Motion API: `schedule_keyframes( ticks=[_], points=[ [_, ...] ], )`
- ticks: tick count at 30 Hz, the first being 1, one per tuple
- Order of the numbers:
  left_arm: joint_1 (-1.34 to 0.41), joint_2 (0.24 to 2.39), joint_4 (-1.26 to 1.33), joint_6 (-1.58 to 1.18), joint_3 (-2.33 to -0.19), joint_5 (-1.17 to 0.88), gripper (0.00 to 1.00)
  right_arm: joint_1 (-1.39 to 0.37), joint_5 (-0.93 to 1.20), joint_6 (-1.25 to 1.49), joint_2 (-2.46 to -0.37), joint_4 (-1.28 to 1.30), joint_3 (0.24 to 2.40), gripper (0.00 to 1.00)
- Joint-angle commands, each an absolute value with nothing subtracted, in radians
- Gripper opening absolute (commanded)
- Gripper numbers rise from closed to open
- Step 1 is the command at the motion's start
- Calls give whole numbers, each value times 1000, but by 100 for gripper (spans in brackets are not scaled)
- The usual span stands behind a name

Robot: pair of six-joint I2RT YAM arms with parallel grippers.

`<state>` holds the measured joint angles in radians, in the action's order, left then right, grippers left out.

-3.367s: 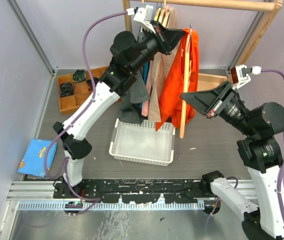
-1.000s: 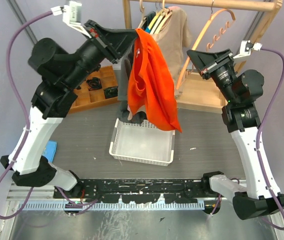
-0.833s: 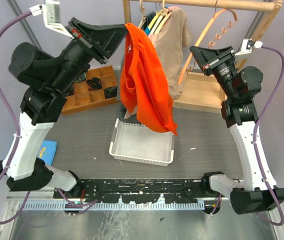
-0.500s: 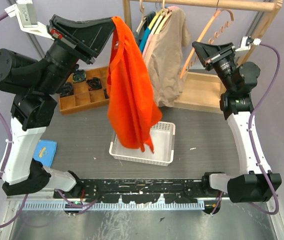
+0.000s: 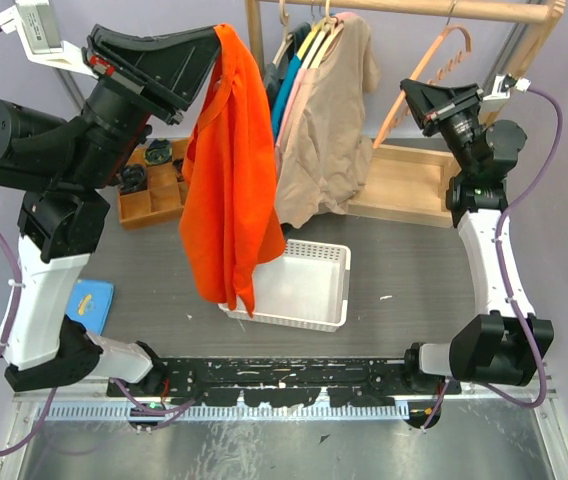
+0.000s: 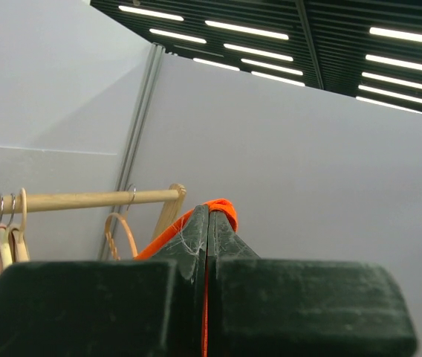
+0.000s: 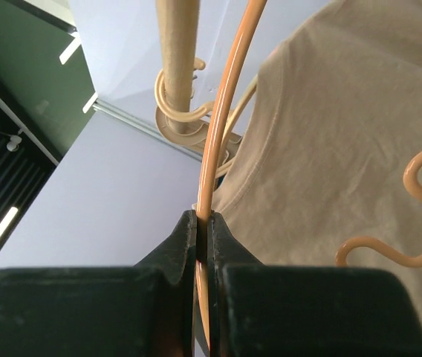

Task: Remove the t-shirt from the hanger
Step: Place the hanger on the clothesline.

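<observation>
My left gripper (image 5: 216,40) is raised high at the left and shut on the orange t-shirt (image 5: 226,180), which hangs free from it down to the white basket (image 5: 309,290). In the left wrist view the orange cloth (image 6: 222,208) shows pinched between the closed fingers. My right gripper (image 5: 411,92) is shut on the bare peach hanger (image 5: 426,65), which hooks on the wooden rail (image 5: 444,10). In the right wrist view the hanger's thin arm (image 7: 226,111) runs up between the closed jaws toward the rail (image 7: 177,67).
A beige shirt (image 5: 329,130) and other garments on hangers hang from the rail's left part. A wooden compartment tray (image 5: 154,185) sits at the back left, a wooden box (image 5: 404,185) at the back right, and a blue cloth (image 5: 89,300) at the left.
My left gripper has carried the orange t-shirt left and clear of the hanger. My right gripper has lowered the bare hanger onto the rail at the right.
</observation>
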<state>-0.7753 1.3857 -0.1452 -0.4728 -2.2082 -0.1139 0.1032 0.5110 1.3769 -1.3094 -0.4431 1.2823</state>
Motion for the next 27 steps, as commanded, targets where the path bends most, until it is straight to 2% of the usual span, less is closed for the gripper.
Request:
schedule_keyframes(
  ticks=[1,6,9,14,17,22,27],
  points=[
    [-777,1394,-68,-475,-2244,-98,0,130,558,1416,-1312,-583,1293,1],
    [-777,1404,-51,-493,-2244,-98,0,139,576,1425,-1309,-587,1265,1],
    [-777,1406,-47,-498,-2234,-104,0,140,585,1428,-1303,-581,1250,7],
    [-777,1394,-38,-513,-2183,-101,0,141,591,1417,-1276,-555,1228,30],
    [-776,1388,-39,-522,-2158,-100,0,144,583,1392,-1252,-515,1223,48],
    [-777,1373,-40,-537,-2107,-97,0,159,575,1350,-1207,-449,1225,74],
    [-776,1363,-48,-538,-2076,-95,0,181,572,1305,-1159,-375,1240,85]
  ],
)
